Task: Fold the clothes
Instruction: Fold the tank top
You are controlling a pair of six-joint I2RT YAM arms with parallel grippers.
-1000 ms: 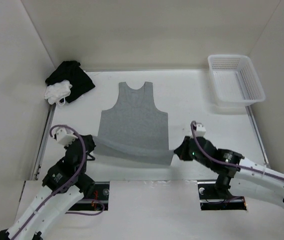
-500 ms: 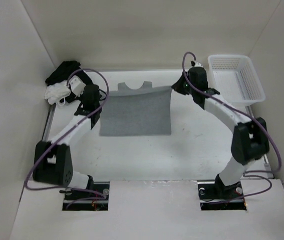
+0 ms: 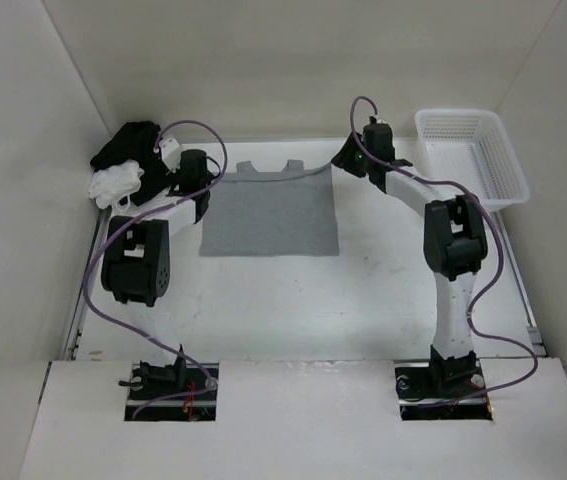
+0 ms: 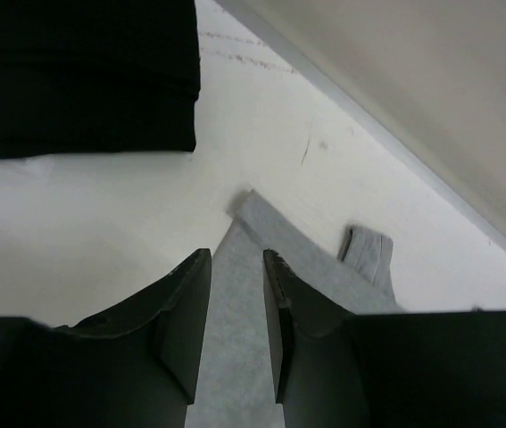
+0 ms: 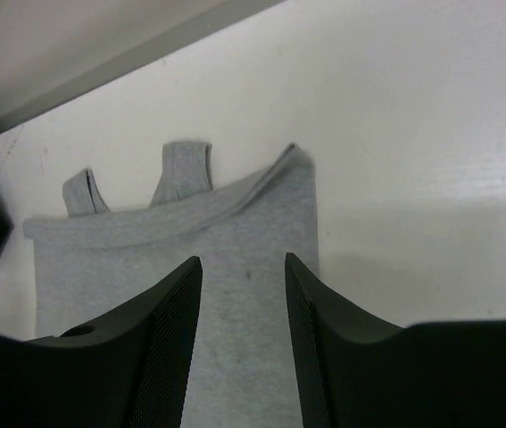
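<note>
The top [image 3: 268, 215] lay doubled over near the far edge of the table [image 3: 293, 310], a little left of the middle. I judged the first fold done. The next move called for taking one side edge and carrying it across. My left gripper [image 3: 206, 180] hung over its far left corner and my right gripper [image 3: 344, 158] over its far right, both with jaws apart and empty. My right wrist view showed two straps [image 5: 184, 169] poking past the folded edge. Only the overhead view showed the basket [image 3: 511, 165] in the far right corner.
</note>
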